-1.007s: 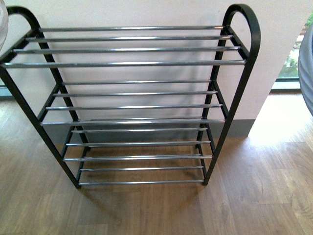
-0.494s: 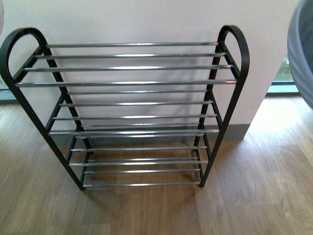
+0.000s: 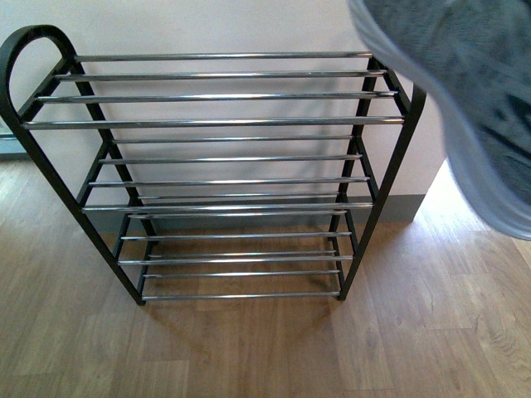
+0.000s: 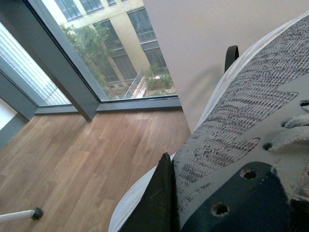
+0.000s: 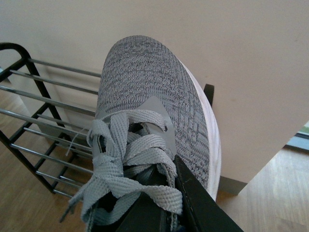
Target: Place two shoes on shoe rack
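A shoe rack point(image 3: 224, 123) stands against a white wall point(image 3: 249, 25) on a wood floor point(image 3: 249, 356), with no shoe on its chrome bars. A grey shoe point(image 3: 465, 83) hangs near the rack's right end post, clamped in the right gripper point(image 5: 166, 203). The left gripper point(image 4: 183, 203) clamps a second grey shoe point(image 4: 241, 111). Likely hazards from here: the toe knocking that post, or a sole tipping between the bars.

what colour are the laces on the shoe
Light grey laces on the grey knit shoe; right wrist view shows it best.
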